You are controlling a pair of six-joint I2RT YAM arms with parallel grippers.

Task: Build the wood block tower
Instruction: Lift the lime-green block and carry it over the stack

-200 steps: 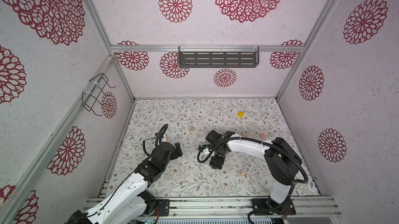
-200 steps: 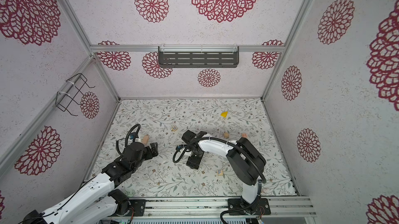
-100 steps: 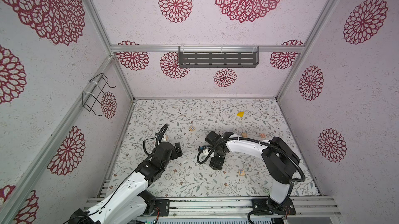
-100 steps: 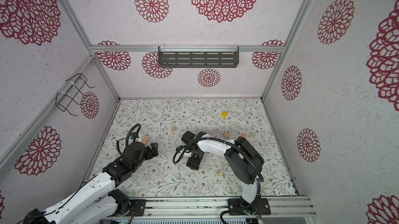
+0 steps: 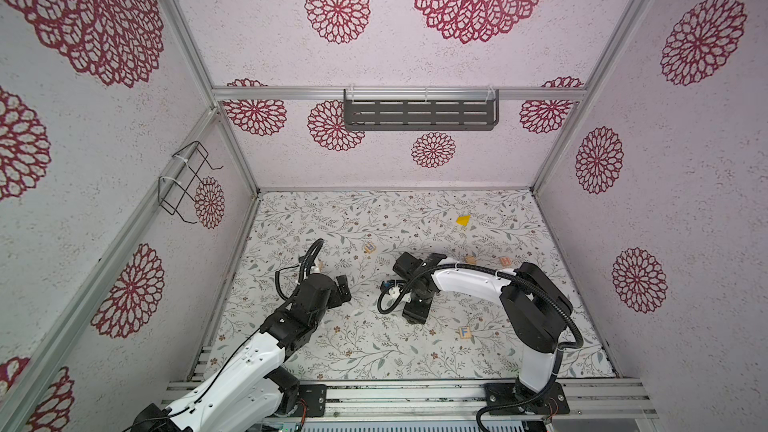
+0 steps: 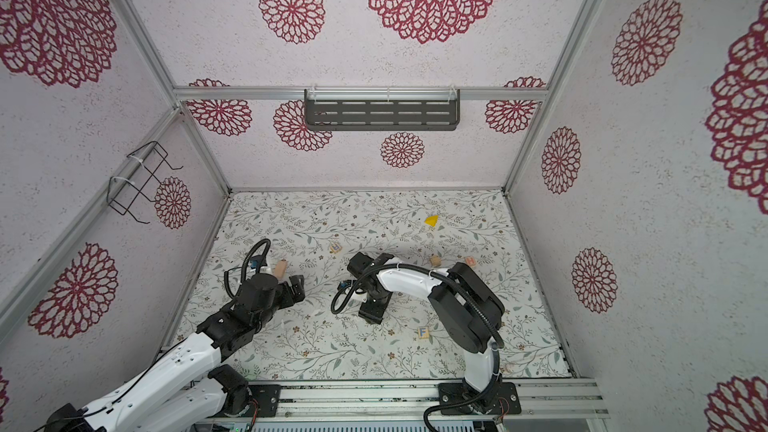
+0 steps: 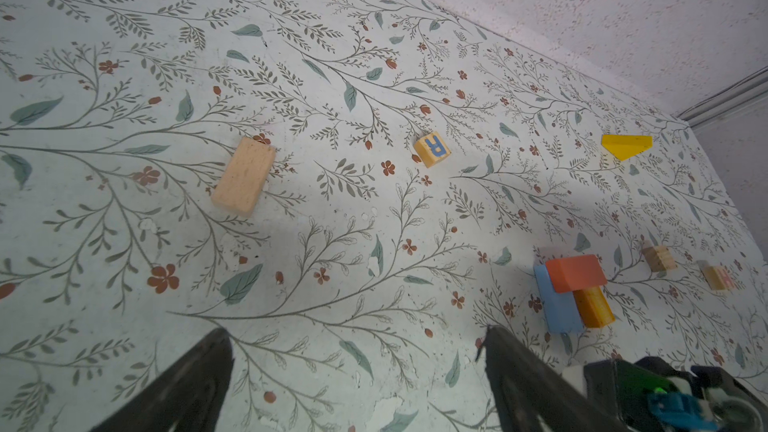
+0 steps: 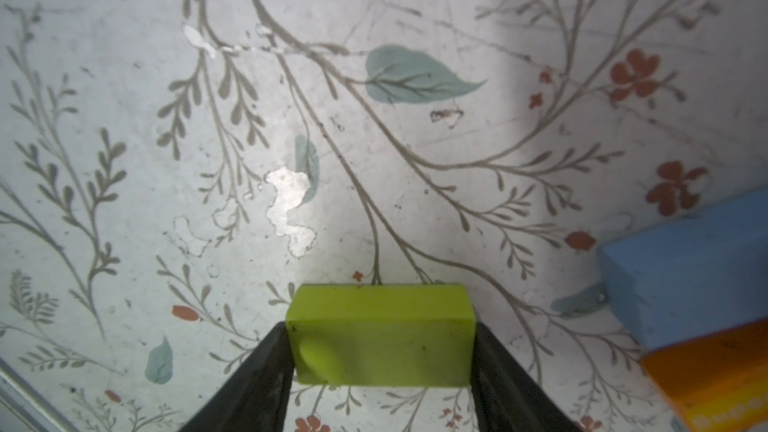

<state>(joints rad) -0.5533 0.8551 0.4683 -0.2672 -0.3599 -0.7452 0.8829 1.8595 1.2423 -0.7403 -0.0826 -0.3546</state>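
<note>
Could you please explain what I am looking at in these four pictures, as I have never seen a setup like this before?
These show two robot arms, left and right, mounted at the edge of a floral table. The two wide pictures come from one overhead camera pair, looking down at everything. The other two come from a small camera on each arm's wrist, looking past its claw. The left claw is open and empty. The right claw grips a lime-green block by two sides. Loose toy blocks lie around: a tan block, a cube lettered R, a yellow wedge, a cube lettered F. There is also a small stack: a red block sits atop a blue block and an orange block.
</note>
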